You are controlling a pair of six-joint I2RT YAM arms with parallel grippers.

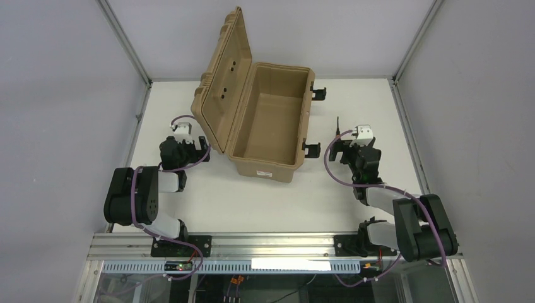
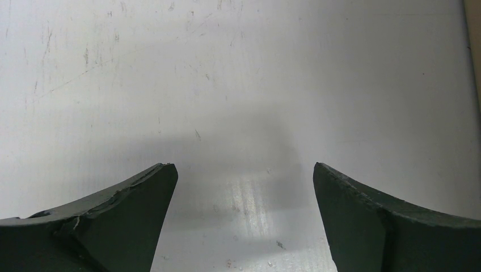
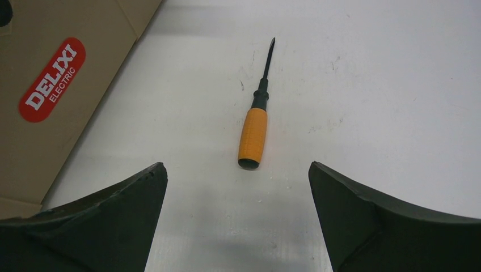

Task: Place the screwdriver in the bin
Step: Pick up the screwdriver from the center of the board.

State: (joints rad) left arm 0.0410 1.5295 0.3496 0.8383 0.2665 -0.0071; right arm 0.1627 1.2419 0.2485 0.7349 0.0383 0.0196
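Note:
The screwdriver has an orange handle and a thin black shaft, and lies on the white table with its tip pointing away. My right gripper is open, its fingers on either side just short of the handle's end, not touching it. In the top view only the shaft shows beyond the right gripper. The bin is a tan case with its lid raised, at the table's middle back, left of the screwdriver. My left gripper is open and empty over bare table, left of the bin.
The bin's side wall with a red DELIXI ELECTRIC sticker fills the left of the right wrist view. Black latches stick out of the bin's right side. The raised lid leans left, above the left arm.

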